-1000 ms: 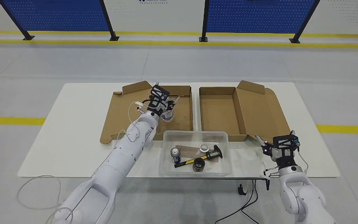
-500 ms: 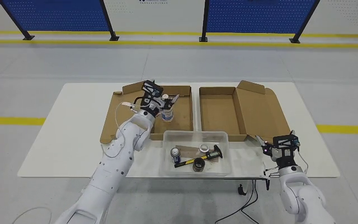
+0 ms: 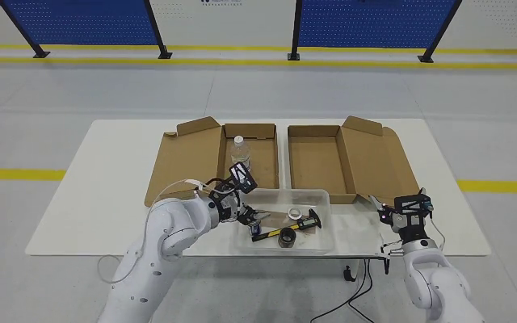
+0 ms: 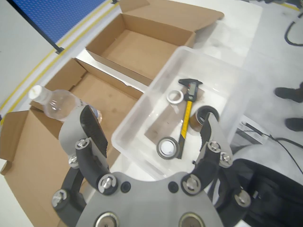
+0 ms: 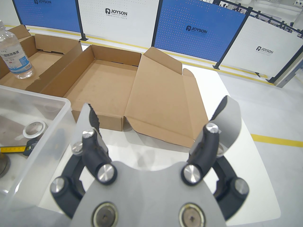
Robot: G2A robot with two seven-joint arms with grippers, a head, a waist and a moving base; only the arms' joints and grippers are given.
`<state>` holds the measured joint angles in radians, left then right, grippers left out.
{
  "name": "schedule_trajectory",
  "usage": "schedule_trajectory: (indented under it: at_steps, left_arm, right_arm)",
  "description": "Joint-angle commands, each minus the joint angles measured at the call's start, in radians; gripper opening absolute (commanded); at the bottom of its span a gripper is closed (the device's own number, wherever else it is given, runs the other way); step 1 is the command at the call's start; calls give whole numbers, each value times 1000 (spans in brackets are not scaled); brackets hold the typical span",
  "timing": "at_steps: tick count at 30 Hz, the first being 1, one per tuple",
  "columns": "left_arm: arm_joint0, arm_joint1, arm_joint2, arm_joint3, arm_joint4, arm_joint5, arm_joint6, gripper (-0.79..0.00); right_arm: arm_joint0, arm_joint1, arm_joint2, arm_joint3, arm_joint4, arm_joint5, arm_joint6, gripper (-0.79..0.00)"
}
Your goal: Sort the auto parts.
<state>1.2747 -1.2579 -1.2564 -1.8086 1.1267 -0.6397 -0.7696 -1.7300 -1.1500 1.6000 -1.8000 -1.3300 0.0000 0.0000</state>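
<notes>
Auto parts [image 4: 186, 116], perhaps four, in one bin [image 4: 208, 58]; left pincer [image 4: 148, 112] and right pincer [image 5: 156, 102] gape wide.

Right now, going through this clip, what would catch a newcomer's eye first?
The clear bin at the front edge of the table, with a yellow-and-black caliper lying among metal rings in it, and the left gripper open above one end. Next, a clear bottle standing upright in the left cardboard box. The right gripper hangs open by the table's front right corner.
</notes>
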Motion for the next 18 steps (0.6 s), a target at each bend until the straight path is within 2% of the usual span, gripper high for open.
schedule_trajectory:
  at_steps: [1,6,18]
  left_arm:
    - [4,4,4,-7,-82,-8,-84,0]
    - [-15,14,19,-13,-204,-42,-218,0]
    - [-1,16,24,-8,-190,-35,-189,0]
  right_arm:
    - [0,0,0,0,0,0,0,0]
    - [0,0,0,0,0,0,0,0]
    - [0,0,0,0,0,0,0,0]
